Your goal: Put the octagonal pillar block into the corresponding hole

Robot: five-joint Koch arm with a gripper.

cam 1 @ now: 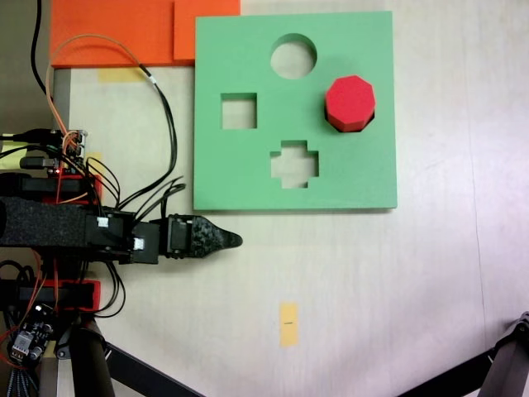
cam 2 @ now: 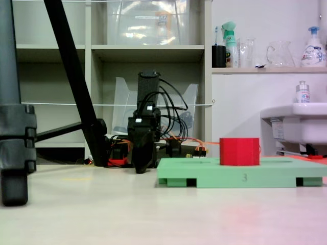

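The red octagonal pillar block [cam 1: 350,101] stands upright in the right-hand cutout of the green foam board [cam 1: 248,169]. Only a dark sliver of that corresponding hole [cam 1: 332,124] shows at the block's lower edge. From the side, the block [cam 2: 239,151] rises well above the board's [cam 2: 204,178] top face. My gripper [cam 1: 235,240] lies low over the table, just below the board's bottom-left corner and far from the block. Its jaws come together in one dark point with nothing between them. Seen from the front, the gripper [cam 2: 141,166] points down at the table, left of the board.
The board also has a round cutout [cam 1: 293,56], a square one [cam 1: 238,111] and a cross-shaped one [cam 1: 294,163]. Orange foam sheets [cam 1: 116,29] lie at the top left. A yellow tape mark [cam 1: 288,322] is on the table. Tripod legs [cam 2: 15,153] stand nearby.
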